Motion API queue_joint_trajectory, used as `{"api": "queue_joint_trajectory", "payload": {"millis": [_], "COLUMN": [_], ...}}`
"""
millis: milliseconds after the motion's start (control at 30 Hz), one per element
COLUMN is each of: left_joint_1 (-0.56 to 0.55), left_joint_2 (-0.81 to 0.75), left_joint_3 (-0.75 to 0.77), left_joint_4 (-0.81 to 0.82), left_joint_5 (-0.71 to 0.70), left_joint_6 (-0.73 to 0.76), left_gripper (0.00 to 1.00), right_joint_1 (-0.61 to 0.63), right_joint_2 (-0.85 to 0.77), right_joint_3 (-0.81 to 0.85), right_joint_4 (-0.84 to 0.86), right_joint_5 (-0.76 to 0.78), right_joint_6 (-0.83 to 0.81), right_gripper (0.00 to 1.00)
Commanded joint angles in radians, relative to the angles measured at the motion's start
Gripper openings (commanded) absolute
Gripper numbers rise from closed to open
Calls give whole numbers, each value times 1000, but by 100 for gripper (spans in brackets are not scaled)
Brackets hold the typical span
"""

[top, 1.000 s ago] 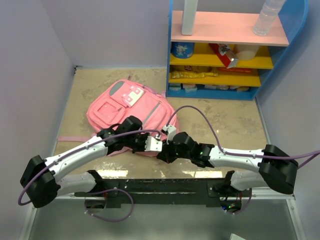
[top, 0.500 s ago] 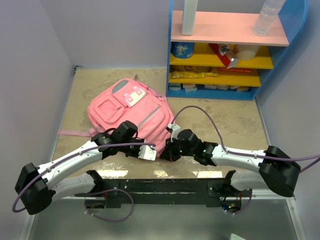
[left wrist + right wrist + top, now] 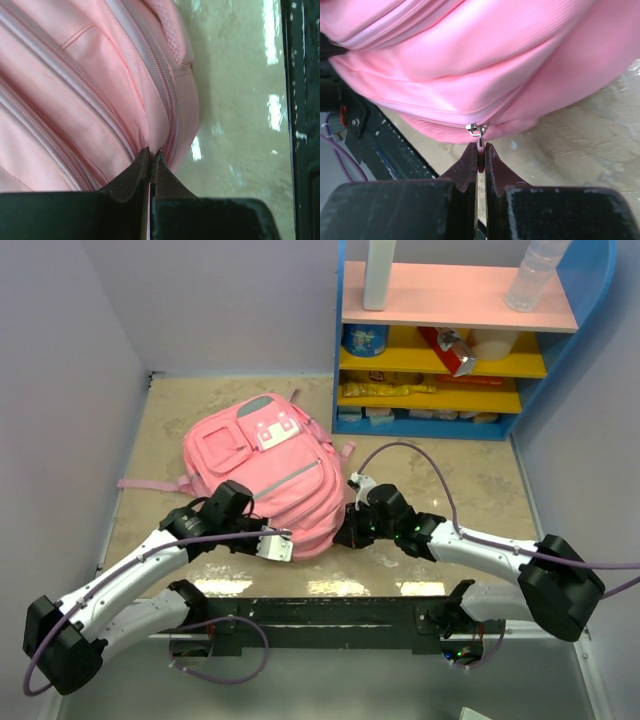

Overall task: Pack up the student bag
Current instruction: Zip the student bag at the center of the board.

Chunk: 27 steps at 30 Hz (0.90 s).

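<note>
The student bag is a large pink backpack lying on the beige floor, its grey-and-white patch toward the back. My left gripper is at the bag's near end, shut on a fold of pink fabric beside a zipper seam; in the left wrist view its tips pinch that fold. My right gripper is at the bag's near right corner. In the right wrist view it is shut on the zipper pull, which hangs from the metal slider.
A blue shelf unit with pink and yellow boards stands at the back right, holding a bottle and small packets. A pink strap trails left of the bag. The black base rail runs along the near edge. Walls enclose left and right.
The two grippers have drawn apart, the left going left and nearer, the right going right and farther. The bag has shifted to the right and turned a little with them.
</note>
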Motion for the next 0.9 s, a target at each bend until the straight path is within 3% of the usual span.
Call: {"api": "queue_joint_trajectory", "payload": {"millis": [0, 267, 600, 867], "left_joint_1": [137, 197, 409, 525], "left_joint_2": [-58, -143, -172, -83], "left_joint_3": [52, 12, -31, 94], "left_joint_4": [-241, -330, -375, -395], "left_joint_5": [-100, -141, -204, -144], "left_joint_6": [138, 167, 301, 341], "left_gripper": [0, 0, 0, 0], "right_joint_1": [-67, -107, -228, -239], "right_joint_2": [51, 163, 362, 484], "right_joint_3": [53, 180, 347, 490], "right_joint_4": [-104, -80, 17, 22], "right_joint_5": [-9, -8, -12, 27], "right_joint_6": [-60, -142, -216, -248], "right_gripper": [0, 0, 0, 0]}}
